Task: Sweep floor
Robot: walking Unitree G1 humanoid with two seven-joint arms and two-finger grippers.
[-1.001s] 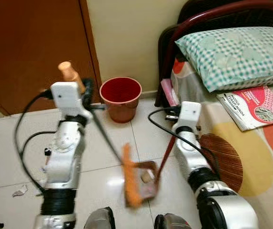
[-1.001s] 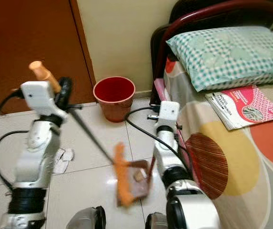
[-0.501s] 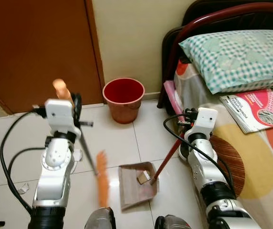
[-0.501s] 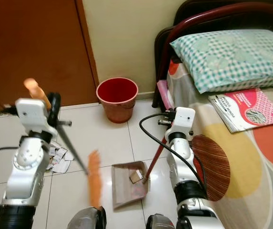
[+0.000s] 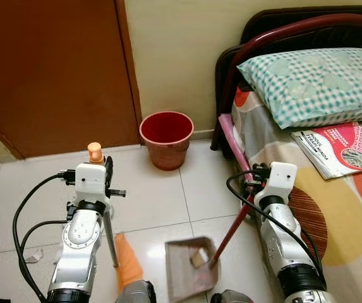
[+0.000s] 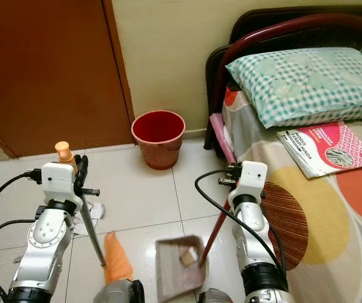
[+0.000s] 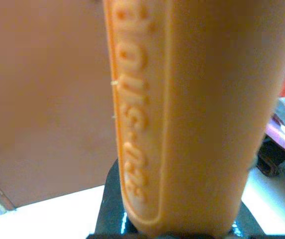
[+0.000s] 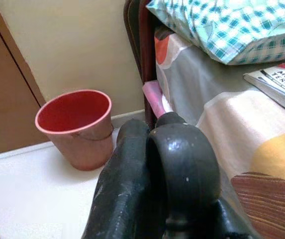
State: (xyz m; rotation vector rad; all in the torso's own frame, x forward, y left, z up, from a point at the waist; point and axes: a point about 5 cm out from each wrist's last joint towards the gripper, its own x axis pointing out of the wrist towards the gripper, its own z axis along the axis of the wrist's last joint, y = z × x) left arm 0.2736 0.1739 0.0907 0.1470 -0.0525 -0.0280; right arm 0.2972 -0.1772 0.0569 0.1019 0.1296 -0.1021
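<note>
Both silver arms reach forward; the left end effector (image 5: 97, 183) and the right end effector (image 5: 259, 180) are each clamped tight.

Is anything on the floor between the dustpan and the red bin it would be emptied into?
Nothing visible does. Bare tile lies between the dustpan, held by the right gripper, and the red bin by the wall.

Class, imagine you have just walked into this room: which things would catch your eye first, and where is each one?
The red bucket stands on the tiled floor against the wall, between the brown door and the bed. In front of the robot, the left gripper holds an orange broom upright, and the right gripper holds the red handle of a dustpan resting on the floor with a scrap in it.
</note>
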